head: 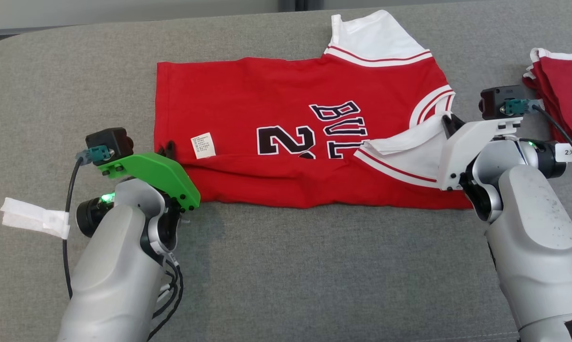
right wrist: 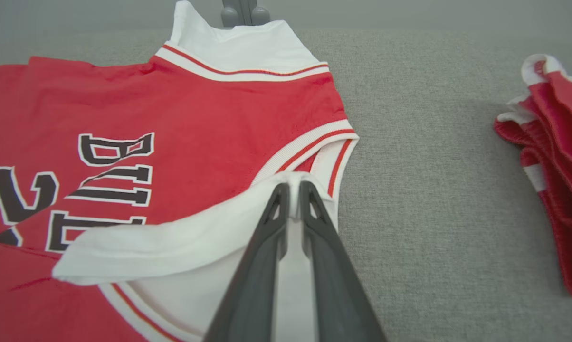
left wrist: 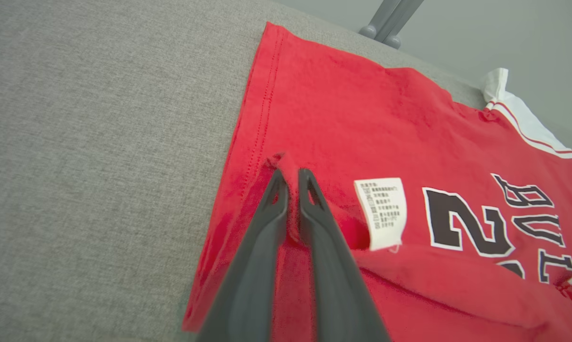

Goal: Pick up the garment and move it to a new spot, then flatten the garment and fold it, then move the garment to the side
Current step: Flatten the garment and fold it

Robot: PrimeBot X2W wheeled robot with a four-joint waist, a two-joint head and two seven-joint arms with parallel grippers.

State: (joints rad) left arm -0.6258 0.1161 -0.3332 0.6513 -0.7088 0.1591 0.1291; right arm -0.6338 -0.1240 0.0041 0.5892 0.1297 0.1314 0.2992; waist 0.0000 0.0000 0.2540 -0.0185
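Head view, garment: the red jersey (head: 295, 137) lies across the middle of the grey cushion (head: 314, 266). Its near long edge is turned over the print, so I judge the fold is in hand.
Head view, grippers: the left gripper (head: 167, 149) is at the hem end and the right gripper (head: 449, 124) at the white sleeve (head: 409, 156). One at each end probably keeps the folded edge straight.
Head view, room: there is much bare cushion toward the robot. A second red pile (head: 564, 90) lies near the right arm, so that side is tighter.
Left wrist view, claw: clenched on a small pinch of red cloth just inside the hem, beside the care label (left wrist: 381, 211).
Right wrist view, claw: clenched on the white sleeve edge, which is raised over the lettering. The pile is well apart.
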